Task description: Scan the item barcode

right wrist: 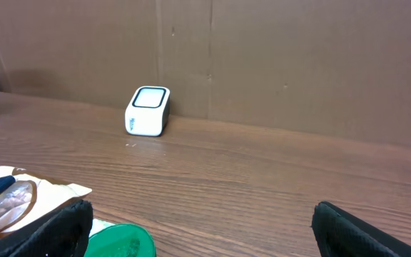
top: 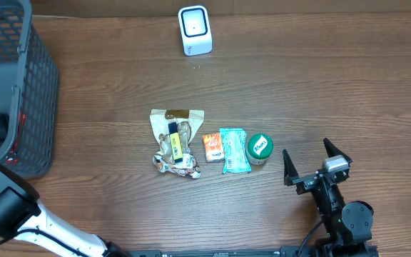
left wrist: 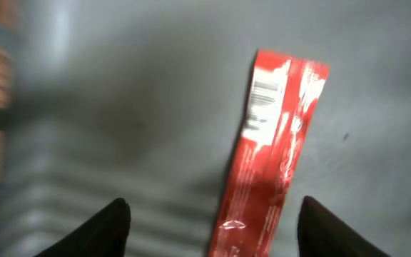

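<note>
Here, the left gripper (left wrist: 212, 208) hangs over a red packet (left wrist: 273, 143) that lies flat on the grey floor of the basket (top: 38, 78). Its jaws are parted and neither of the fingers (left wrist: 109, 232) appears to touch the wrapper (the wrist view is blurred, yet bare floor shows on either side). The barcode (left wrist: 262, 93) faces up at the end of the packet farthest from the fingers, and the packet leans toward 1 o'clock in that view.

From overhead, the mesh basket sits at the 9 o'clock edge of the table (top: 298, 78), with the left arm reaching in from 7 o'clock; the red packet cannot be picked out there. The white scanner (top: 194, 30) stands at 12 o'clock, well apart from the basket.

At the table's centre lies a row of goods. A clear bag (top: 177, 143) of snacks comes first, then toward 3 o'clock an orange packet (top: 212, 147), a teal packet (top: 234, 150) and a green-lidded jar (top: 260, 147), each just beside the next.

The right gripper (top: 311, 160) rests at 4 o'clock near the jar, jaws spread wide and holding nothing. Its wrist camera looks across the wood to the scanner, which stands before a cardboard wall (right wrist: 298, 64).
</note>
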Motion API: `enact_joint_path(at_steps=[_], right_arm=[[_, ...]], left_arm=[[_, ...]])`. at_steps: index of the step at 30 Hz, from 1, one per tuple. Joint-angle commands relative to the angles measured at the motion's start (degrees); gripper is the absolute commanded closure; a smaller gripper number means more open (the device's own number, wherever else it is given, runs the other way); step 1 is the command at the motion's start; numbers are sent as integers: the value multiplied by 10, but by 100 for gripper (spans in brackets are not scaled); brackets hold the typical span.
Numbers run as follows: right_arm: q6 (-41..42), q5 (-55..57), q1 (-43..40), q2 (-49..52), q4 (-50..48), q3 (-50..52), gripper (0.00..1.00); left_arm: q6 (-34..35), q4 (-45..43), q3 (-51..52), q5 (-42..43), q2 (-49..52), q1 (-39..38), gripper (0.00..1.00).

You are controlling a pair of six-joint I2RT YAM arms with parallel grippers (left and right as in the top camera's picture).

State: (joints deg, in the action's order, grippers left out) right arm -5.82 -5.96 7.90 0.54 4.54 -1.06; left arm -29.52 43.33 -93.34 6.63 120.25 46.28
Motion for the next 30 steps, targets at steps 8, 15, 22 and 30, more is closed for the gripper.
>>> enact_joint_path(at_steps=[8,15,22,30], right_arm=[[0,1,0,-4,-3,6,0],[0,1,0,-4,-3,6,0],[0,1,0,-4,-3,6,0],[0,1,0,-4,-3,6,0]], left_arm=[[0,45,-5,3,96,2,96],[145,69,-111,125,72,-14,96],[296,187,-355,122,55,-14,96],[413,389,-649,178,33,-43,96]])
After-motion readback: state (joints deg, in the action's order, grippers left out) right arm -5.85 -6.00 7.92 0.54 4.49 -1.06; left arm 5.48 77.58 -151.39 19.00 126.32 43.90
